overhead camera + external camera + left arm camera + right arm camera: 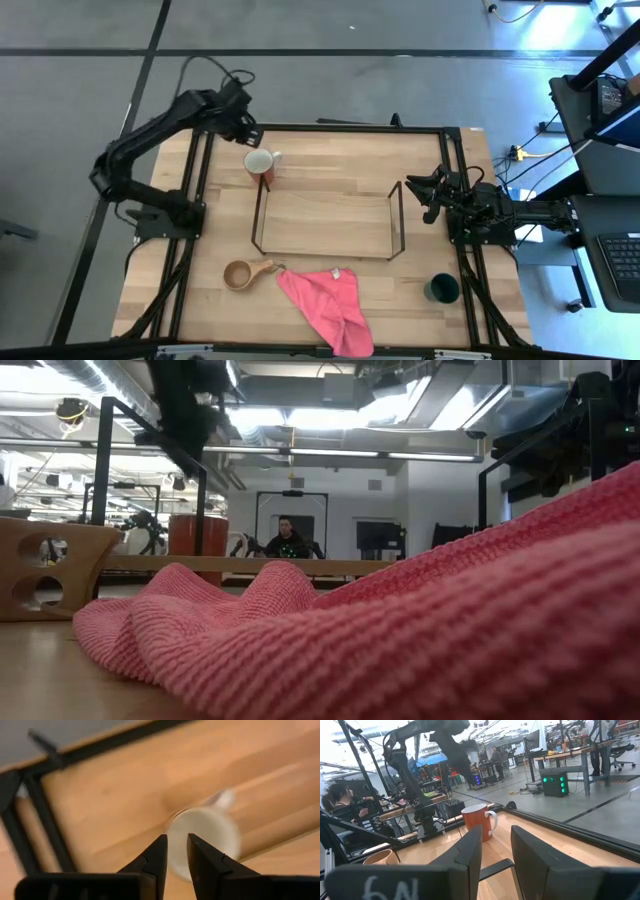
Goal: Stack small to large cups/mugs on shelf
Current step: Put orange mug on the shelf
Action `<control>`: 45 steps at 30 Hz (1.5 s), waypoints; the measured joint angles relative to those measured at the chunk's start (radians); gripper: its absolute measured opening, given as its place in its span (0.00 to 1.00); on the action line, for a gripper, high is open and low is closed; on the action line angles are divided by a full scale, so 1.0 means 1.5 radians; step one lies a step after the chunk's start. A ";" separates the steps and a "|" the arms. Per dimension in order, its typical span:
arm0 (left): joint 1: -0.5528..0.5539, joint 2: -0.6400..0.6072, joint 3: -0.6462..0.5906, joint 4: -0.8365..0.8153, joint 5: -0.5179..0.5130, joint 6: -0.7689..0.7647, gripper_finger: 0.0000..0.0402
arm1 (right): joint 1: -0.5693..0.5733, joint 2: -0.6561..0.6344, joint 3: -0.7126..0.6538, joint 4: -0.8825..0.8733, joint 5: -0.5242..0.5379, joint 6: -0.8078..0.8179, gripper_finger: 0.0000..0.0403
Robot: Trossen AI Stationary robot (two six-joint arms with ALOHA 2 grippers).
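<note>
From above, we saw the shelf [327,220] in the middle of the table [320,160]. No cup was on it yet. The mug [260,164] stood just past the shelf's far left corner. The wooden cup [240,275] sat near the shelf's front left corner, and a pink cloth [325,300] lay next to it. The green cup [441,289] stood off by the shelf's front right corner. The left claw [243,127] hung above the table just behind the mug. We think it was there to reach down for the mug. The right claw [413,190] waited beside the shelf's right end, away from every cup.

From table height, the cloth [420,630] filled most of the picture. The wooden cup [50,565] peeked in beside it, and the mug [198,535] stood far behind. We also saw a person [288,540] in the room at the back.

From the left wrist, the left claw [176,847] pointed down at the mug [205,832]. Its fingers [156,857] had a small gap and held nothing. One finger looked lined up over the mug's rim, which would suit a pinch on the wall.

From the right wrist, the right claw [496,845] had a gap between its fingers and was empty. Past it we saw the mug [476,821] and the wooden cup [379,856], both far off.
</note>
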 joint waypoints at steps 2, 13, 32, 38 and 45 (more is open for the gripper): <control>0.003 0.025 0.000 -0.033 -0.017 0.019 0.17 | 0.000 0.000 0.000 0.000 0.000 0.001 0.26; -0.041 0.047 0.000 -0.036 -0.080 0.105 0.17 | 0.000 0.000 0.000 0.000 0.000 0.001 0.26; -0.048 0.054 -0.053 0.006 -0.048 0.116 0.17 | 0.000 0.000 0.000 0.000 0.000 0.001 0.26; -0.051 0.054 -0.056 0.001 -0.048 0.106 0.17 | 0.000 0.000 0.000 0.000 0.000 0.001 0.26; -0.055 0.054 -0.056 0.031 -0.065 0.095 0.17 | 0.000 0.000 0.000 0.000 0.000 0.000 0.26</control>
